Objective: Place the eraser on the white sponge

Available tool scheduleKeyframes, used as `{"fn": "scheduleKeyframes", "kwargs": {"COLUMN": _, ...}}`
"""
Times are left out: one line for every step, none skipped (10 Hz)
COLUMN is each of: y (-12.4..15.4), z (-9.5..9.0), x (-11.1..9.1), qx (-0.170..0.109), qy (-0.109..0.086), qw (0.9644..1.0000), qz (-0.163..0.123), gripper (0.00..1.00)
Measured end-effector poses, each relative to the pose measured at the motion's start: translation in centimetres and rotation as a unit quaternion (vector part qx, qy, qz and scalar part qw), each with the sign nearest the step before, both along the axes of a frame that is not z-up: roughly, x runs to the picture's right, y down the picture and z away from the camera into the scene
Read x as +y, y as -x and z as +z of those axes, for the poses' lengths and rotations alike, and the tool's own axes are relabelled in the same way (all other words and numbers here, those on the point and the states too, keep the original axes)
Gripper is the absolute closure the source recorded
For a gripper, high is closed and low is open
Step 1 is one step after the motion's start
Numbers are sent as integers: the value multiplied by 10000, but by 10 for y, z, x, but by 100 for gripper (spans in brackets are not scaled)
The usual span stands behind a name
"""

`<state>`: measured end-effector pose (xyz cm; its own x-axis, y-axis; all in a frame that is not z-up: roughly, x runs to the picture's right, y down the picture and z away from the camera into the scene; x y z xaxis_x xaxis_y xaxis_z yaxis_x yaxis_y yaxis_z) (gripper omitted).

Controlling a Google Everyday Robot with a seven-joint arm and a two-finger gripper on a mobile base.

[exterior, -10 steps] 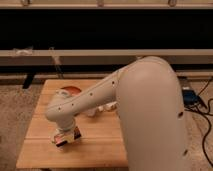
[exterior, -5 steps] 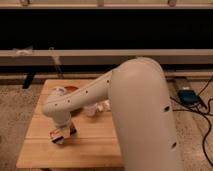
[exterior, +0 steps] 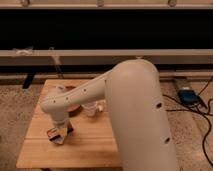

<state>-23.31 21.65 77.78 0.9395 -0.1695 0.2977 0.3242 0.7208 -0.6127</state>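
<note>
**Hand low over the bench's left side, eraser at its tip**

At the left, the hand (exterior: 59, 134) now sits low over the bench (exterior: 95, 147), nearer the left edge than a second ago, when it hung a little further in; the arm has swung leftward and the big shoulder now fills less of the right of the view. The eraser (exterior: 52, 133) shows as a dark block at the hand's tip, just above or on the wood; whether the hand is pinching it tight, or at all, I cannot tell. The sponge is not to be made out; it may lie under the hand, so the placing looks close but unconfirmed. Further right, behind the forearm, the orange bowl (exterior: 74, 107) is mostly hidden; its contents cannot be seen. Beside it stands the cup (exterior: 90, 109), translucent, seemingly with nothing in it.
</note>
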Motion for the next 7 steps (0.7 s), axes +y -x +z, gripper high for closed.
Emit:
{"fn": "scheduleKeyframes", "kwargs": {"y": 1, "z": 1, "x": 0, "qx": -22, "qy": 10, "qw": 10000, "qz": 3, "gripper": 20}}
{"fn": "scheduleKeyframes", "kwargs": {"y": 3, "z": 3, "x": 0, "qx": -45, "qy": 29, "qw": 10000, "qz": 1, "gripper": 20}}
{"fn": "scheduleKeyframes", "kwargs": {"y": 3, "z": 3, "x": 0, "qx": -62, "qy": 33, "qw": 10000, "qz": 12, "gripper": 20}}
{"fn": "scheduleKeyframes", "kwargs": {"y": 2, "z": 4, "x": -2, "qx": -66, "qy": 33, "qw": 10000, "qz": 32, "gripper": 20}}
{"fn": "scheduleKeyframes", "kwargs": {"y": 3, "z": 1, "x": -4, "qx": -104, "qy": 17, "qw": 9999, "qz": 56, "gripper": 20}}
{"fn": "scheduleKeyframes", "kwargs": {"y": 3, "z": -5, "x": -11, "qx": -136, "qy": -32, "qw": 9998, "qz": 106, "gripper": 20}}
{"fn": "scheduleKeyframes", "kwargs": {"y": 2, "z": -11, "x": -18, "qx": -158, "qy": -82, "qw": 9997, "qz": 152, "gripper": 20}}
